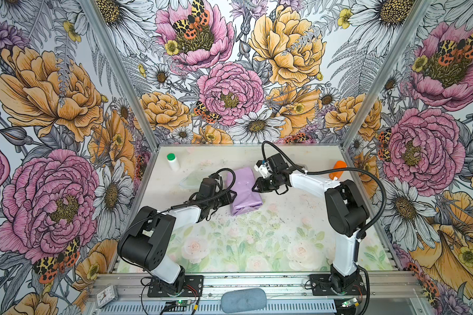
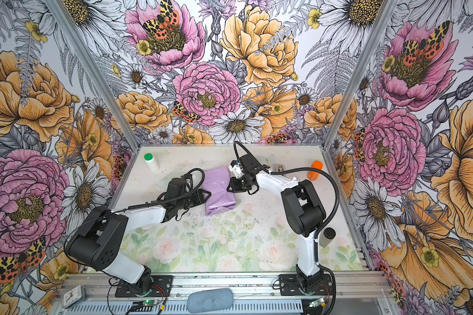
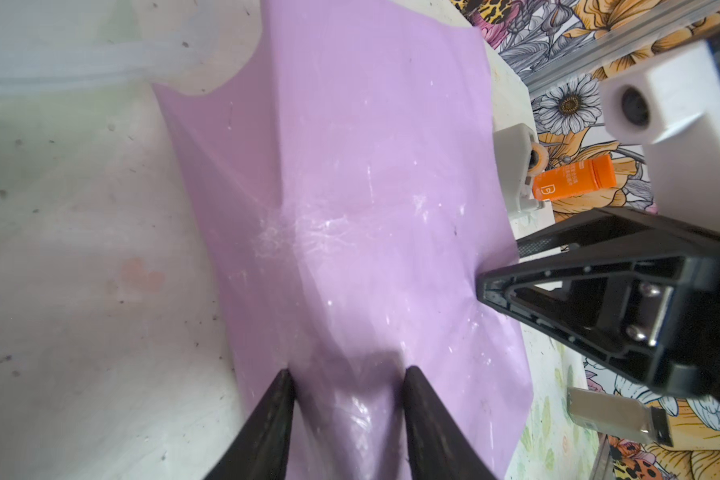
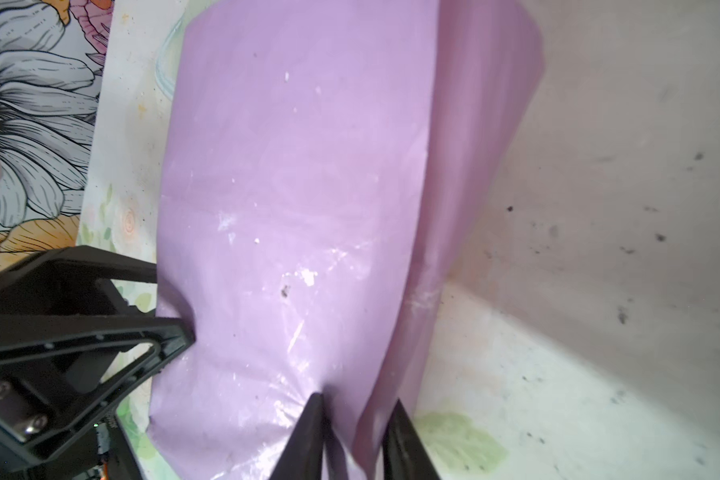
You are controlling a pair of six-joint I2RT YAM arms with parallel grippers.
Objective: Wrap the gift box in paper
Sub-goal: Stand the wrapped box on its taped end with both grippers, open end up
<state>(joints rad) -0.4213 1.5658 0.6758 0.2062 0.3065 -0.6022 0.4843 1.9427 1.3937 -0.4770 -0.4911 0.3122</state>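
Note:
The paper [image 1: 245,191] [image 2: 219,191] is folded into a lilac parcel in the middle of the table. The gift box is hidden under it. My left gripper [image 1: 231,197] [image 2: 206,195] is at the parcel's left side. In the left wrist view its fingers pinch a bulge of the paper [image 3: 371,187] between them, at the left gripper [image 3: 346,374]. My right gripper [image 1: 254,188] [image 2: 229,188] is at the parcel's right side. In the right wrist view the right gripper [image 4: 358,401] grips a standing fold of the paper [image 4: 287,187].
A white bottle with a green cap [image 1: 172,161] stands at the back left. An orange bottle [image 1: 339,169] is at the back right, near a grey tape dispenser [image 3: 516,170]. A dark-lidded jar [image 2: 327,237] stands behind the right arm. A clear plastic piece [image 1: 189,181] lies left of the parcel.

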